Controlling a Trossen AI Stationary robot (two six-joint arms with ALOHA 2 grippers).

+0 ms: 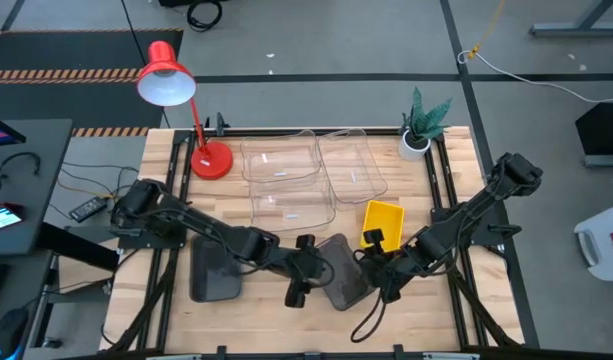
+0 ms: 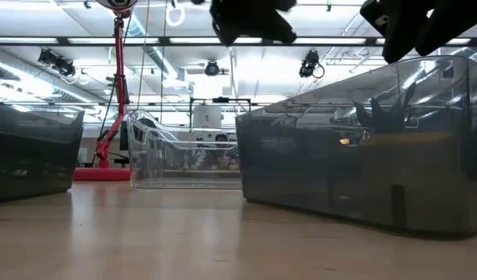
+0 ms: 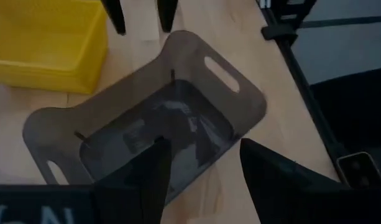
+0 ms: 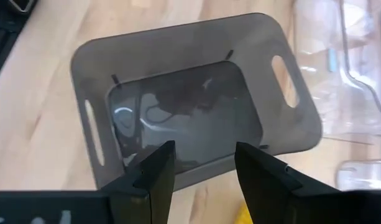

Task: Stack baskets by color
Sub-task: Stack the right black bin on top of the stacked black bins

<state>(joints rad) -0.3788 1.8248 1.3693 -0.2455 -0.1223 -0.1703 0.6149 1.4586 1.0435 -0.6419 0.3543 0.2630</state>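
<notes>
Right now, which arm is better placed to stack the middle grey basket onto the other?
Probably left: the left pincer, open, hangs between the middle grey basket and the other grey basket; the right pincer is beyond.

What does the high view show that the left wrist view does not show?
Only the high view shows the red lamp, the small plant, the clear baskets, a second grey basket and both whole arms. Only the left wrist view shows the handle slot of the grey basket and the left gripper hanging open over that basket's rim. Both views show this grey basket, the yellow basket beside it and the wooden table.
</notes>
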